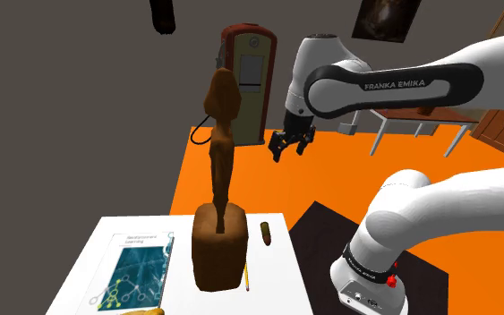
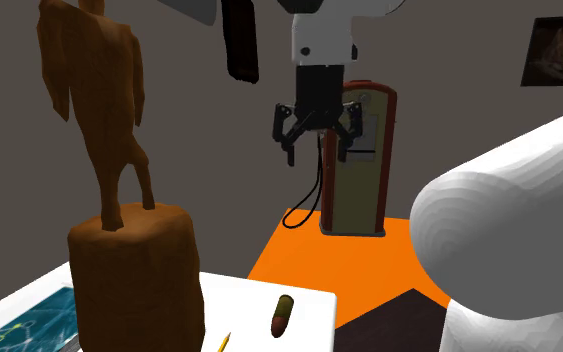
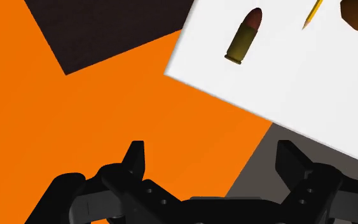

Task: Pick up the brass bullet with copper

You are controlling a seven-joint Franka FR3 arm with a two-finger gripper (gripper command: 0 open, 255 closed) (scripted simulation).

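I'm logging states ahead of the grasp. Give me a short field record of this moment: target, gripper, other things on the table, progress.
target: bullet, lying on its side on the white table, brass-coloured case, reddish tip
gripper: gripper open, empty, high over the orange floor, away from the table
also on table: brown statue, yellow pencil, teal booklet
progress: bullet untouched, grasp not yet made

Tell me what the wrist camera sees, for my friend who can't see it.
A brass bullet with a reddish tip lies on a white table, near a yellow pencil. The black pincer hangs open above the orange floor, away from the bullet, holding nothing.
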